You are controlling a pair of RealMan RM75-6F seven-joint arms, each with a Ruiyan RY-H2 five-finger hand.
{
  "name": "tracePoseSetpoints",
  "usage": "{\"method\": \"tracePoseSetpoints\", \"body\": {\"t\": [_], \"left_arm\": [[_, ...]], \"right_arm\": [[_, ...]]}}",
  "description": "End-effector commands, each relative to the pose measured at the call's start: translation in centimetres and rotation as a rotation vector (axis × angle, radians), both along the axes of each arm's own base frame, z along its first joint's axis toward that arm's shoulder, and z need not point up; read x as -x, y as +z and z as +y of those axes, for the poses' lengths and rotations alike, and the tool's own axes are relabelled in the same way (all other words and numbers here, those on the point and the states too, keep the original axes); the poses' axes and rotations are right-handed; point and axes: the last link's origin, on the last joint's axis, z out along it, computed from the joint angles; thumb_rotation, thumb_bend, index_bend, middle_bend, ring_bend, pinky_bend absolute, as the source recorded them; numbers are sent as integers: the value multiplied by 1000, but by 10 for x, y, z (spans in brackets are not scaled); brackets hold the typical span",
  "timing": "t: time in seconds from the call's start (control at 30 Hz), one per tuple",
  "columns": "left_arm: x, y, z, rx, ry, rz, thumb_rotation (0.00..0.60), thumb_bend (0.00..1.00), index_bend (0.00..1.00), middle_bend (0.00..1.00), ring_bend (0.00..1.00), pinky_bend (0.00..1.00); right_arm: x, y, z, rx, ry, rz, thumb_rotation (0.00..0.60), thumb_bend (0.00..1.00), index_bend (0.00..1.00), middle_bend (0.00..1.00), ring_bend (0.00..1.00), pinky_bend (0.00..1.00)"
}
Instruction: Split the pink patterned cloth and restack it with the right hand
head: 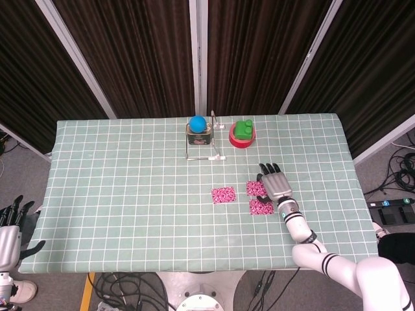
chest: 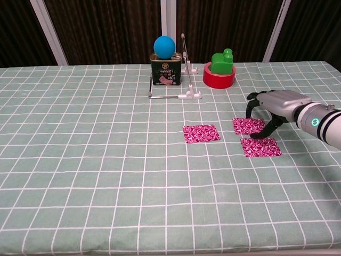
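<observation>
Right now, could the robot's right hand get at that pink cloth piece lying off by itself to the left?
Probably yes. The right hand sits over the two nearer pink pieces, and the lone pink piece lies just beside them on bare tablecloth, with nothing between.

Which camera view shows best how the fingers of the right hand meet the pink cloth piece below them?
The chest view: seen from the side, the right hand arches over the far right cloth piece, its fingertips down at that piece's far edge and its thumb tip at the near edge. In the head view the right hand hides any contact with the cloth piece.
</observation>
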Motion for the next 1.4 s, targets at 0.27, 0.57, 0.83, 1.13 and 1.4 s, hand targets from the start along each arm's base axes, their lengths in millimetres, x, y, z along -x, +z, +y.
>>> {"method": "tracePoseSetpoints", "body": {"t": [0.27,0.57,0.83,1.13,1.4], "left_arm": [[2,1,-1,-5,3,-4,600,61,185,131,133,151],[3,1,-2,-9,3,-8,600,60,185,131,133,151],[6,2,-4,-10,12,-7,600,60,185,131,133,151],[9,2,-5,-9,19,-7,600,60,185,131,133,151],[8,2,-4,-10,18,-5,600,60,185,131,133,151]], "right_arm": [[-28,14,-4,24,50,-77,472,141,415,47,0,0],[-74,-5,0,-61,100,-124,471,141,392,47,0,0],[-96,-32,0,-120,131,-91,470,141,376,47,0,0],[-103,-47,-2,-140,156,-59,412,143,360,47,0,0],[-102,-47,-3,-152,175,-50,387,142,356,46,0,0]]}}
